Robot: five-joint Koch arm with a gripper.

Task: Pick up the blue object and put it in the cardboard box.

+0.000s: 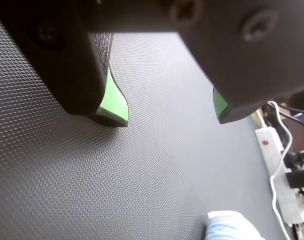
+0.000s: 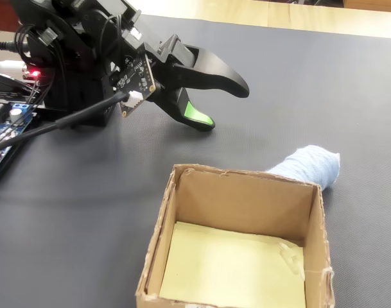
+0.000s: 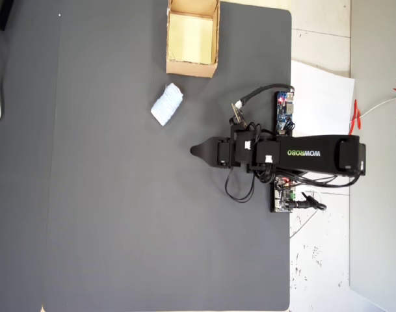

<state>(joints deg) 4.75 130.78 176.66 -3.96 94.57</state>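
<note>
The blue object (image 3: 167,104) is a pale blue-white textured roll lying on the dark mat, just below the cardboard box (image 3: 191,68) in the overhead view. In the fixed view the roll (image 2: 309,165) lies behind the box's right corner, and the box wall (image 2: 246,202) surrounds a pale yellow inside. My gripper (image 2: 224,108) hovers low over the mat, open, with nothing between its green-padded jaws. It is well apart from both the roll and the box. In the wrist view the gripper (image 1: 170,119) frames bare mat, and the roll (image 1: 231,226) peeks in at the bottom right.
A white paper sheet (image 3: 322,97) lies off the mat's right edge in the overhead view. Circuit boards (image 3: 283,117) and cables flank the arm's base. A power strip (image 1: 274,165) with a white cable lies beyond the mat in the wrist view.
</note>
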